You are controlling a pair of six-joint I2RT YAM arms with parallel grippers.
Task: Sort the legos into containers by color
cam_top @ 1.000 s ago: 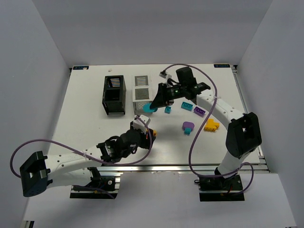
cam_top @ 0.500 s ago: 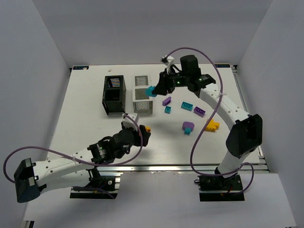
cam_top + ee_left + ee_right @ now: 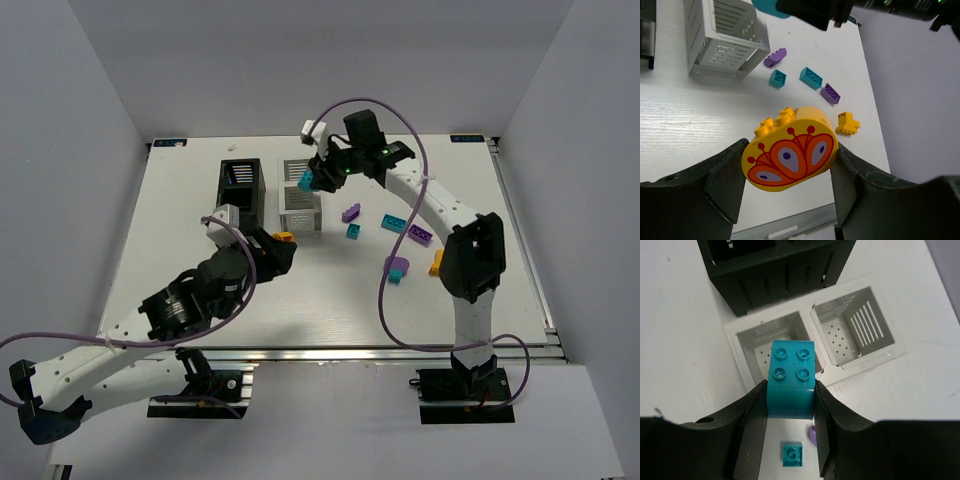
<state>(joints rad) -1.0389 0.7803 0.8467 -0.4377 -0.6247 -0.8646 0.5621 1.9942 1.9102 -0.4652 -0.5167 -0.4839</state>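
Note:
My left gripper is shut on the large yellow-orange lego and holds it above the table, in front of the containers. My right gripper is shut on a teal lego and holds it over the white container, above its front compartment. The black container stands just left of the white one. Loose on the table are a purple lego, a small teal lego and a teal lego.
Further right lie another purple lego, a purple-and-teal piece and a small yellow lego. The right arm reaches over them. Grey walls enclose the table on three sides.
My left gripper has risen and moved up-left toward the containers with the yellow-orange lego. My right gripper has carried the teal lego back, from in front of the white container to above it.

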